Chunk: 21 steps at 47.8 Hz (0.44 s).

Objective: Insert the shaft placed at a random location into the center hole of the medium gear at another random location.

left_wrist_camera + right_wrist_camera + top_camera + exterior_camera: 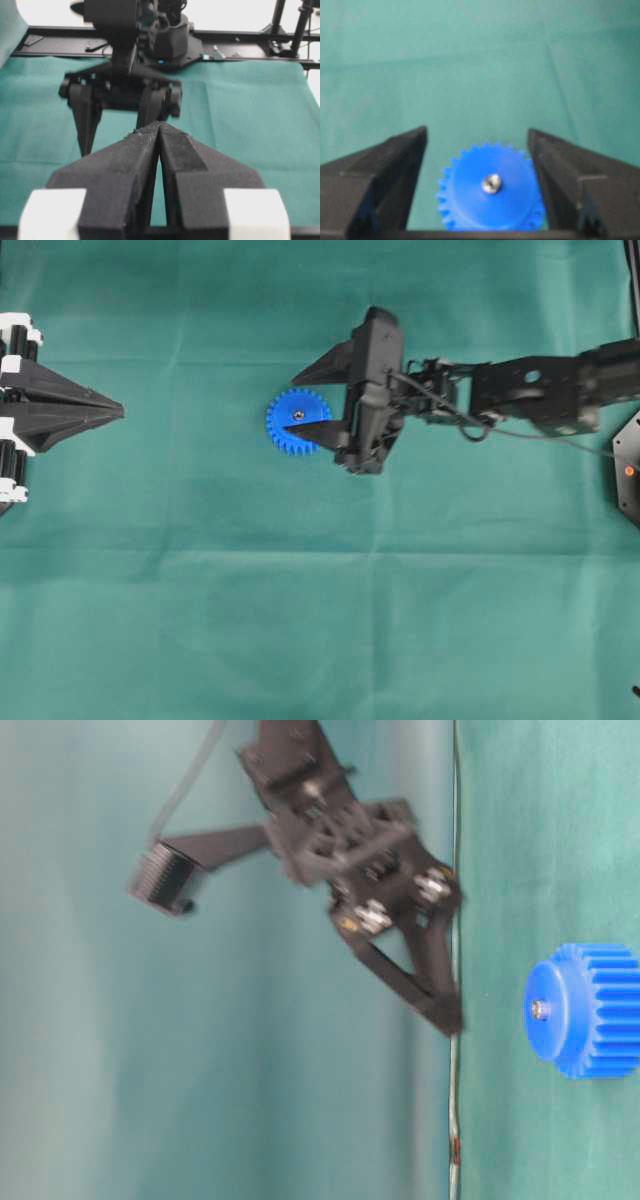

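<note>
The blue medium gear [290, 412] lies flat on the green cloth, left of the middle. The silver shaft [298, 416] stands in its center hole, which it fills and hides. In the right wrist view the gear [490, 205] shows the shaft's shiny end [491, 183] at its hub. My right gripper [477, 131] is open, with one finger on each side of the gear and not touching it. It also shows in the overhead view [289, 404], above the gear. My left gripper [120, 412] is shut and empty at the far left; its tips [159, 125] meet.
The table-level view shows the gear [590, 1010] with the shaft [540, 1009] in its hub and the right gripper [448, 1018] a little way off it. A black arm base [628, 470] sits at the right edge. A black frame [250, 37] runs along the table's far side.
</note>
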Motion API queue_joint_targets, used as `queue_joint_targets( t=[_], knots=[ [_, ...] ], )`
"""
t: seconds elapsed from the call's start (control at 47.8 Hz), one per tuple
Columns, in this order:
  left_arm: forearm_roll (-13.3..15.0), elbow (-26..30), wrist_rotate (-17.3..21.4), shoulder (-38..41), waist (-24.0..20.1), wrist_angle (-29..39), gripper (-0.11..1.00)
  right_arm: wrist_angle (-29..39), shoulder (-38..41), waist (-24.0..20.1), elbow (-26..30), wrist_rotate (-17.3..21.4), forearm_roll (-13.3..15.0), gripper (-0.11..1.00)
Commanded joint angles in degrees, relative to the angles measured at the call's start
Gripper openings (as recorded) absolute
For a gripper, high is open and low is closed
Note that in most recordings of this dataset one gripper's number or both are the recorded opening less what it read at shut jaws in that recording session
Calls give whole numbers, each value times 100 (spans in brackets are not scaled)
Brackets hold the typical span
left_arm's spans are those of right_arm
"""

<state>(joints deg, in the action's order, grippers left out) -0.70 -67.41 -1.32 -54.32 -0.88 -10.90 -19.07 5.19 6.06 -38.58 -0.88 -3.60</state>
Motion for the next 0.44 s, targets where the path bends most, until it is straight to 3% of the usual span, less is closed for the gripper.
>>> queue_joint_targets(
  t=[0.0,0.418],
  knots=[
    [-9,149,-9,26,-9,-35,0,44,-475,-9,-26,-79,26,82],
    [-9,149,-9,26,-9,-26,0,18,-1468,-9,-773,-79,26,82]
  ],
)
